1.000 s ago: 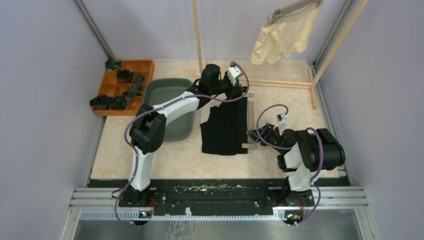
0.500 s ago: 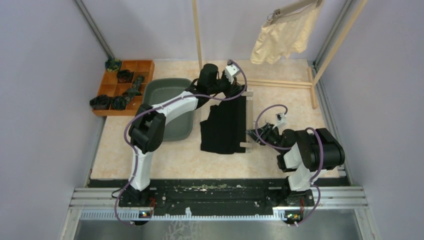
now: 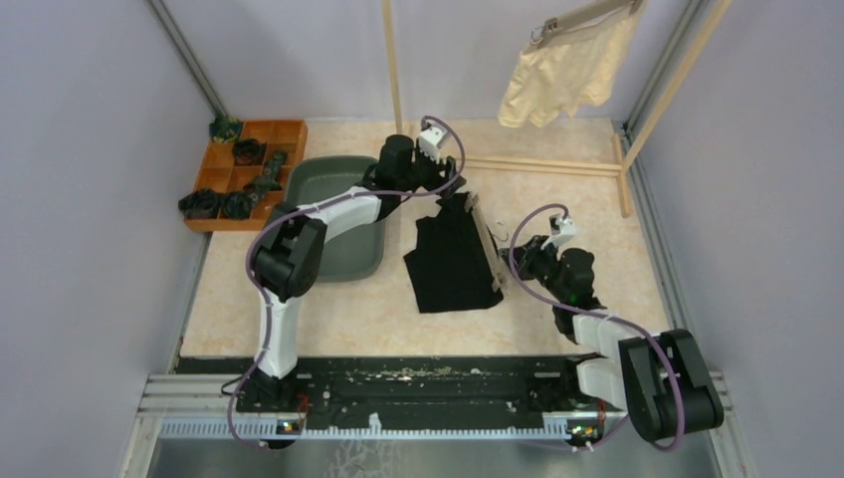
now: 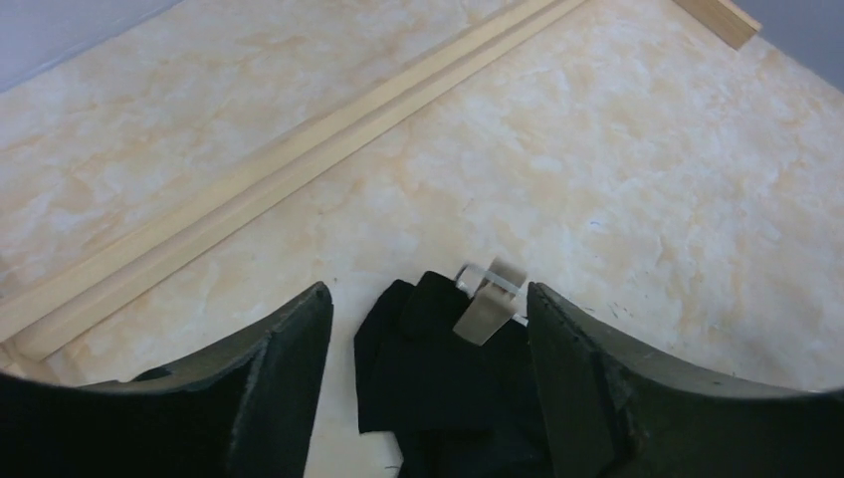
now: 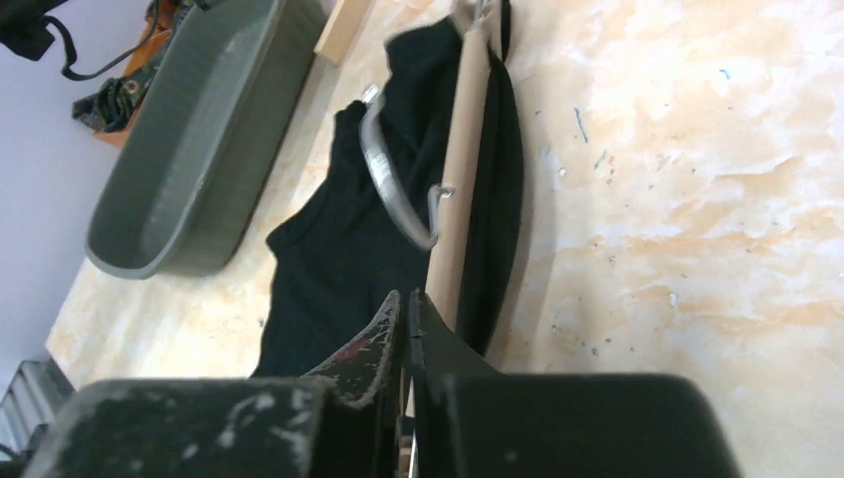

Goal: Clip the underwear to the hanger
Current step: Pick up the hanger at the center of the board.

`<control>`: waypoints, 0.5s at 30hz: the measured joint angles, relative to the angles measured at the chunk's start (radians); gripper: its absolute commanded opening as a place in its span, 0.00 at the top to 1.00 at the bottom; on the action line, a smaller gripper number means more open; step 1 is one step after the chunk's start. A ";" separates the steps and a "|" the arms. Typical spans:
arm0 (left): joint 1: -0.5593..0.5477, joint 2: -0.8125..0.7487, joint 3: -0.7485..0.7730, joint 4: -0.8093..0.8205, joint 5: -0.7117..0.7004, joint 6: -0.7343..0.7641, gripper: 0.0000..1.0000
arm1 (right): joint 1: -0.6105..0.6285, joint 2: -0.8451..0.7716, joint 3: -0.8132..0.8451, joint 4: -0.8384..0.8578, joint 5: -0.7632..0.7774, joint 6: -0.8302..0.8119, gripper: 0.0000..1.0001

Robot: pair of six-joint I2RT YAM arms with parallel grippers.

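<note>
Item 1, black underwear [image 3: 453,259]: lies flat on the table between the grey tub [image 3: 338,214] and my right arm, waistband along the wooden hanger [image 3: 485,244]. Change over the last 1 s: hanger and garment have swung from square with the table edge to a slant, far end shifted left.

Item 2, left gripper [image 4: 428,299]: fingers spread wide, holding nothing, poised over the far clip [image 4: 488,309] and the black corner beneath it. It has followed that far end leftward.

Item 3, right gripper [image 5: 406,304]: jaws pressed almost together at the near end of the hanger bar. I judge it is holding nothing. Its elbow has dropped toward the near right corner.

Item 4, cream underwear [image 3: 562,75]: hangs from the wooden rack [image 3: 393,60] at far right, unchanged.

Reading: the far clip sits on the cloth, but I cannot tell whether it bites. I take the slant as my right arm turning the hanger to line the left claw up on that clip
</note>
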 measured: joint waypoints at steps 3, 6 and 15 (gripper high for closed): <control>0.010 -0.006 -0.011 0.014 -0.037 -0.045 0.17 | 0.007 -0.043 0.011 -0.069 0.031 -0.026 1.00; 0.019 -0.029 -0.034 0.027 -0.058 -0.088 0.17 | 0.016 -0.059 0.012 -0.125 0.048 -0.043 1.00; 0.024 -0.097 -0.098 0.085 -0.013 -0.164 0.17 | 0.034 -0.061 0.017 -0.202 0.086 -0.064 0.88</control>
